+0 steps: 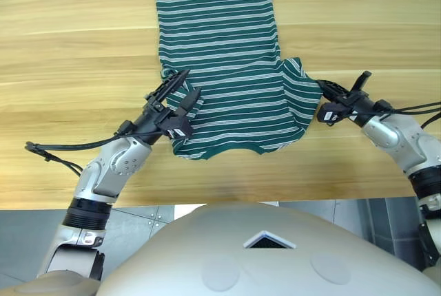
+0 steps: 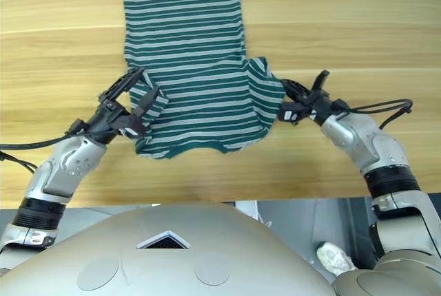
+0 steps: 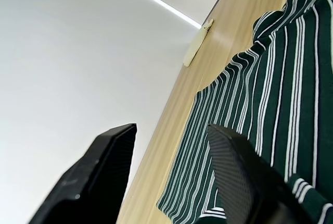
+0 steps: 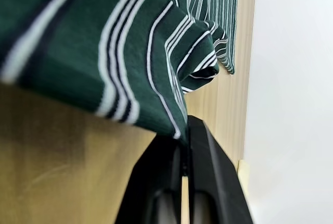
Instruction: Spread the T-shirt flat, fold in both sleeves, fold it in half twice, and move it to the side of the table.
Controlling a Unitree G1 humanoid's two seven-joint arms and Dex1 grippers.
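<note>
T-shirt [image 1: 227, 69] roughly spread on the surface [image 1: 83, 48]; only the left sleeve folded in. My right tool [image 4: 184, 133] pinches the right sleeve [image 1: 300, 86]; my left tool [image 1: 191, 81] stands open, empty.

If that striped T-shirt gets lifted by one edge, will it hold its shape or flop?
Probably flop: the T-shirt lies rumpled, its right sleeve buckled into soft folds. It looks thin, so likely light. Pushed, it would likely bunch up on the wooden table rather than slide whole.
</note>
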